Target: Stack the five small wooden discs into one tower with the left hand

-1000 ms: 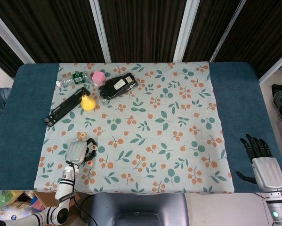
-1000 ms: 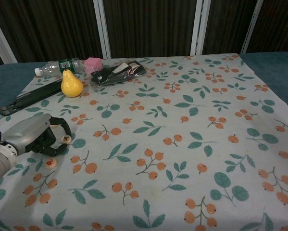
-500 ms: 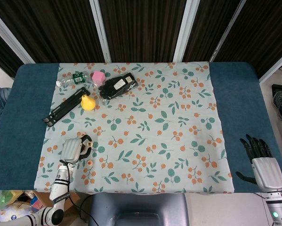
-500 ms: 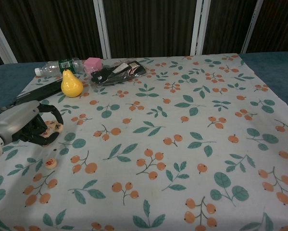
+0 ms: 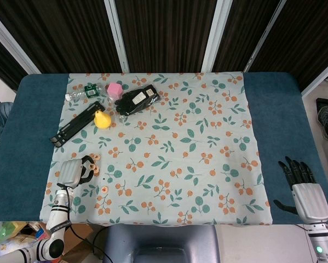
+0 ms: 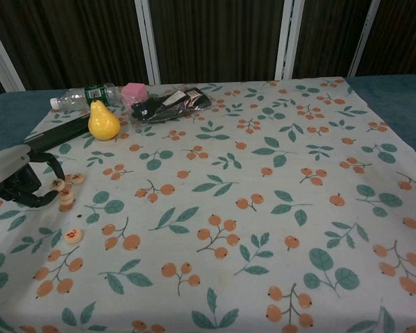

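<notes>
Left hand (image 6: 17,182) at the partial tower (image 6: 66,196)
Your fingers look curled around a disc; approach the tower slowly, then release the disc.

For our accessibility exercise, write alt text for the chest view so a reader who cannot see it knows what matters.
A robot hand at the left edge holds a wooden disc beside a short stack of discs on a floral tablecloth; one disc lies alone nearer the camera. A yellow pear, plastic bottle and pink cube sit behind.

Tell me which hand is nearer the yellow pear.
Left. The left hand sits just below the yellow pear on the cloth's left side; the right hand rests far off past the cloth's right edge.
</notes>
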Robot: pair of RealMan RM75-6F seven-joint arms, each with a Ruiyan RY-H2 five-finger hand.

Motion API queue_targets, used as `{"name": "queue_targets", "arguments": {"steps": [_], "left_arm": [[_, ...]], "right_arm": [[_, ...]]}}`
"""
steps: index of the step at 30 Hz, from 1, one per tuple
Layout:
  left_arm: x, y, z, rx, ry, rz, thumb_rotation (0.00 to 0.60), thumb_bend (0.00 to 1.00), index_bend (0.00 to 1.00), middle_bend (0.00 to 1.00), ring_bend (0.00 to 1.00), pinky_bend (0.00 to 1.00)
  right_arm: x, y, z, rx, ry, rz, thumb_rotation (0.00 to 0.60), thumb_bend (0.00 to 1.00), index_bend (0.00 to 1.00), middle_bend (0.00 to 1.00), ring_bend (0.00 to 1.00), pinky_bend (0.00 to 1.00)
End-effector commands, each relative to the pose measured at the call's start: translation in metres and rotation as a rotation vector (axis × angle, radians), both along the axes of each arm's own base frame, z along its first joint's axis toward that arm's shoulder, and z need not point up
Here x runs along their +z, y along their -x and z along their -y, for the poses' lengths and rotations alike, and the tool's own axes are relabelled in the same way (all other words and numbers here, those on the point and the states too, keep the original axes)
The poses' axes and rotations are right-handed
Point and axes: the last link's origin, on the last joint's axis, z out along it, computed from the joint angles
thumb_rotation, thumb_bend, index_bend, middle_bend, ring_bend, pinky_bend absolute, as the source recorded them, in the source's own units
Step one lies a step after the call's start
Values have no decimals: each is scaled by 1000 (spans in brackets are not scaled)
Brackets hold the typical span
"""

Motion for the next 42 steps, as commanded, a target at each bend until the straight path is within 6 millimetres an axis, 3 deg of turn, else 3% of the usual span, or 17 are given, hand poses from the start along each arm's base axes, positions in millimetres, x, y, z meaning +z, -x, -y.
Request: {"name": "queue_targets", "arguments": {"steps": [1, 17, 42], "left_arm": [[-1, 0, 0, 1, 5, -1, 600, 407, 467, 1000, 1000, 1000], [-11, -2, -2, 5, 15, 6, 600, 406, 444, 1000, 1000, 1000], [-9, -1, 0, -1, 79, -24, 600, 409, 374, 1000, 1000, 1000]], "right_arm": [[0, 0, 0, 0, -1, 0, 600, 81, 0, 0, 0, 0], [1, 0, 0, 0, 1, 2, 600, 81, 0, 0, 0, 0], [1, 0, -1, -2, 1, 4, 600, 81, 0, 0, 0, 0]]}}
